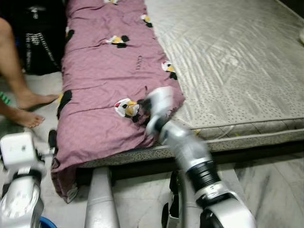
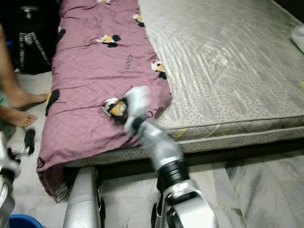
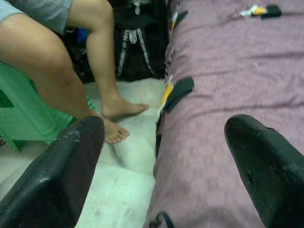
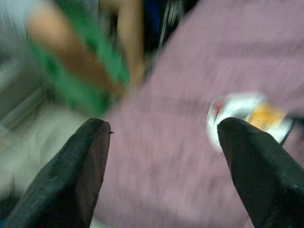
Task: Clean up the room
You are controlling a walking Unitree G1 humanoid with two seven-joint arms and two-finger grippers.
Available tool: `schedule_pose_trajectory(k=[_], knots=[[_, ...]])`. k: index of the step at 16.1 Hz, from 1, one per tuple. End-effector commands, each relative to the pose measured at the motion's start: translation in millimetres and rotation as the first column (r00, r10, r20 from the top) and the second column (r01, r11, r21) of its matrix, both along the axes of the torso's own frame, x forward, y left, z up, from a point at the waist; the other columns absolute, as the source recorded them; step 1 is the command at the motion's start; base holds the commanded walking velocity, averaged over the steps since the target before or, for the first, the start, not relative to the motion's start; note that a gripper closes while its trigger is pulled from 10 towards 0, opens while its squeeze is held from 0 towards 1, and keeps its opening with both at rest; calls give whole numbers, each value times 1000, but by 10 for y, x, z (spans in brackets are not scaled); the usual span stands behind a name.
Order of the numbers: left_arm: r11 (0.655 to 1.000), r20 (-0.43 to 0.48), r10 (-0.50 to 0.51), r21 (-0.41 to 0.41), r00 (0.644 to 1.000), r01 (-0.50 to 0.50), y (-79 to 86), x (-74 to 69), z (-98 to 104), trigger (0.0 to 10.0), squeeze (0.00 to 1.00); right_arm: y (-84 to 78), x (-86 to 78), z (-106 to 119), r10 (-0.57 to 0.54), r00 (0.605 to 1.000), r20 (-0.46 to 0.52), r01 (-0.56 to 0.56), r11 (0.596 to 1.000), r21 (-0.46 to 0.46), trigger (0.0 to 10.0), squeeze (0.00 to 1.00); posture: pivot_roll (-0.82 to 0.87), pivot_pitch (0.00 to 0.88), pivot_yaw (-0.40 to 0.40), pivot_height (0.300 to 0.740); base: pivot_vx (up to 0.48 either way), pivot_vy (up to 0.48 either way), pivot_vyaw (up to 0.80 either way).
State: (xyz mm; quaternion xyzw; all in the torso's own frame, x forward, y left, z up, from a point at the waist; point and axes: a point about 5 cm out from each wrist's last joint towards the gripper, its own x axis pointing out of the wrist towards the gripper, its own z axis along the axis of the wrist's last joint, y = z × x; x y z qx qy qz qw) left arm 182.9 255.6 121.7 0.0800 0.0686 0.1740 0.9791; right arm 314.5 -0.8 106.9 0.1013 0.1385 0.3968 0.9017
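My right gripper (image 4: pixel 161 180) over the blanket (image 1: pixel 104 85) at the bed's near end.

The mauve blanket, printed with small penguin figures, lies folded in a long strip along the left side of the grey mattress (image 1: pixel 237 61), its near end drooping over the edge. Both my grippers gape wide and hold nothing; the left gripper (image 3: pixel 166 175) hangs beside the blanket's edge, near a person's bare feet (image 1: pixel 28 109) on the floor.

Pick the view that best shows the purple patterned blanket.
Left eye view: the purple patterned blanket lies folded along the grey mattress's left side. Right eye matches. Left wrist shows its edge; right wrist is blurred.
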Motion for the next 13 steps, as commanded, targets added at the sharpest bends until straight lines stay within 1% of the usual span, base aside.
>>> schedule_pose_trajectory(k=[1, 2, 3, 4, 5, 6, 8, 10, 11, 12, 13], knots=[[1000, -31, 1, -4, 1000, -1, -28, -120, -18, 10000, 0, 265, -149, -78, 51, 998, -34, -50, 998, 30, 10000, 0, 179, 171, -34, 575, 0, 0, 0], [1000, -52, -3, -12, 999, 3, -70, -190, -46, 10000, 0, 343, -158, -118, 23, 999, -28, -23, 1000, 0, 10000, 0, 191, 195, -37, 575, 0, 0, 0], [1000, -74, -15, -22, 997, 13, -140, -276, -62, 10000, 0, 392, -135, -142, -36, 999, -10, 36, 999, -39, 10000, 0, 199, 218, -39, 575, 0, 0, 0], [999, -89, -23, -30, 996, 21, -194, -348, -69, 10000, 0, 414, -110, -123, -78, 997, 14, 78, 996, -43, 10000, 0, 204, 245, -38, 575, 0, 0, 0], [999, -104, -31, -40, 994, 27, -247, -435, -73, 10000, 0, 383, -49, -59, -167, 985, 47, 168, 986, -17, 10000, 0, 209, 263, -36, 575, 0, 0, 0], [998, -118, -41, -55, 992, 35, -324, -496, -57, 10000, 0, 272, 85, 35, -293, 952, 82, 293, 956, 14, 10000, 0, 218, 288, -39, 575, 0, 0, 0], [997, -121, -59, -60, 991, 52, -386, -556, -4, 10000, 0, 250, 113, 30, -303, 950, 72, 303, 953, 15, 10000, 0, 222, 319, -37, 575, 0, 0, 0], [996, -120, -66, -70, 991, 57, -436, -570, 53, 10000, 0, 229, 149, -43, -300, 953, 31, 301, 954, -18, 10000, 0, 221, 345, -36, 575, 0, 0, 0], [994, -109, -77, -81, 991, 68, -473, -539, 102, 10000, 0, 183, 196, -95, -315, 949, -15, 313, 948, -58, 10000, 0, 220, 358, -37, 575, 0, 0, 0], [994, -106, -80, -83, 991, 71, -483, -535, 116, 10000, 0, 162, 208, -117, -321, 947, -14, 319, 943, -91, 10000, 0, 219, 367, -37, 575, 0, 0, 0], [994, -105, -79, -84, 991, 71, -490, -525, 129, 10000, 0, 112, 244, -125, -351, 936, -11, 348, 930, -120, 10000, 0, 219, 370, -38, 575, 0, 0, 0]])
